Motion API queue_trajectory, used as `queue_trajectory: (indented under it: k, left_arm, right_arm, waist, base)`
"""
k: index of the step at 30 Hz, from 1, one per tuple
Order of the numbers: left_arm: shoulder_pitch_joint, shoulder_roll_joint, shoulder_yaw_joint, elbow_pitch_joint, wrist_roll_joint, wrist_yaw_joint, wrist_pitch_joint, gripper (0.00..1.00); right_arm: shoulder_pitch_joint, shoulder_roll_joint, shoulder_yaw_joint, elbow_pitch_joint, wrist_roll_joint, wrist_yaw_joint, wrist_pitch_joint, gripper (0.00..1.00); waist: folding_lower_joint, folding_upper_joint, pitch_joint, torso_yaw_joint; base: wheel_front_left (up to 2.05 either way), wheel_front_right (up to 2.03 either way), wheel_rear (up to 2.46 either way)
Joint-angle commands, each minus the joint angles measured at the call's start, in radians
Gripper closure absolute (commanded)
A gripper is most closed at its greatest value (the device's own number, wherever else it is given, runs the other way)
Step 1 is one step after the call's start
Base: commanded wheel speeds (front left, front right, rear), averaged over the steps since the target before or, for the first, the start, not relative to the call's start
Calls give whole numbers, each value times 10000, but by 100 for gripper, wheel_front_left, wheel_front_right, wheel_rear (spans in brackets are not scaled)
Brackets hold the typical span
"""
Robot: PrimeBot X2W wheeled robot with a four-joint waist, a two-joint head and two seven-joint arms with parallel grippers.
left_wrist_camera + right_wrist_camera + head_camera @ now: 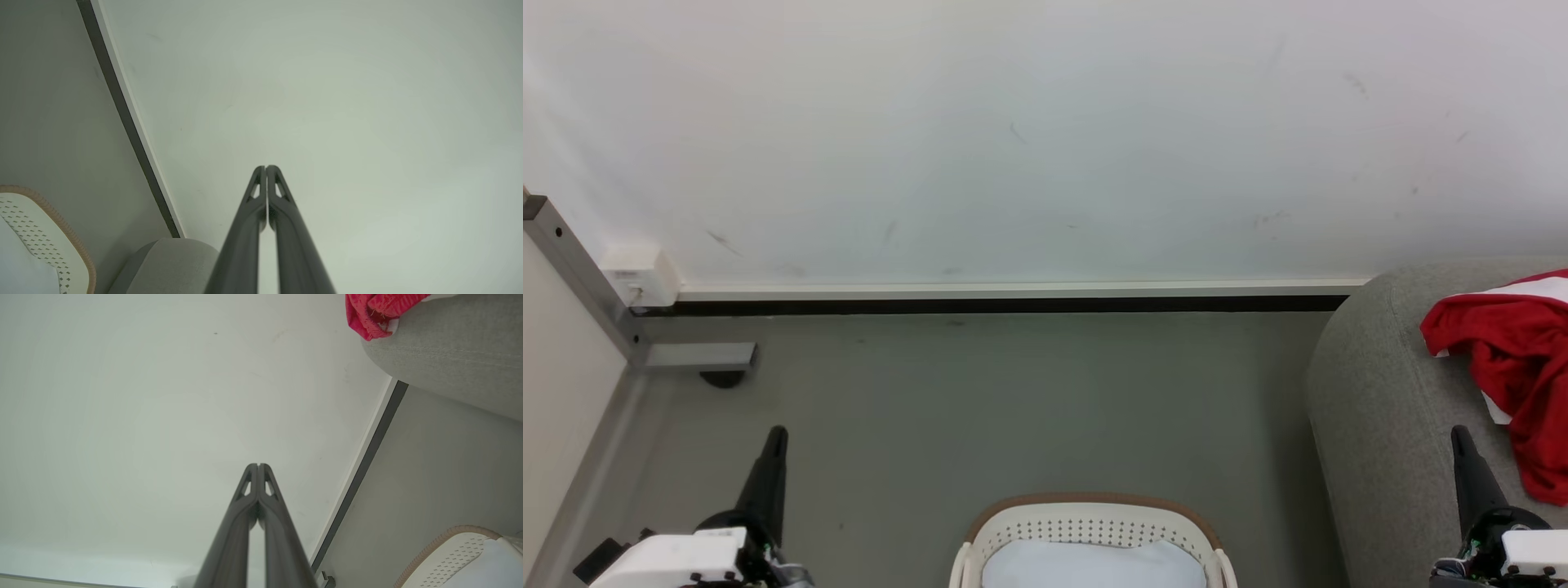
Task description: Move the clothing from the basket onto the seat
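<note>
The cream-white basket (1094,531) with a tan rim stands on the floor at the bottom centre of the head view, with a plain white cloth (1093,565) inside it. Red clothing (1515,359) with white trim lies crumpled on the grey seat (1388,408) at the right. My left gripper (778,433) is shut and empty at the lower left, well left of the basket. At the lower right, my right gripper (1458,433) is shut with nothing in it, over the seat's front edge and beside the clothing. The wrist views show the basket rim (61,228) (445,543), the seat (171,261) (457,355) and the red clothing (376,310).
A white wall (1045,139) with a dark skirting strip (1013,305) runs across the back. A metal post (580,278) with a foot plate (698,356) and a white wall box (641,276) stands at the left. Grey floor (1013,408) lies between wall and basket.
</note>
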Motion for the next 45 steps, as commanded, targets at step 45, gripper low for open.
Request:
queue_trajectory:
  k: [45]
  left_arm:
    - [-118,14,82,-75,-730,46,196,100]
  right_arm:
    - [-85,-537,537,-129,1183,-21,-341,100]
  waist:
    - [0,0,19,35]
  base:
    - [0,0,0]
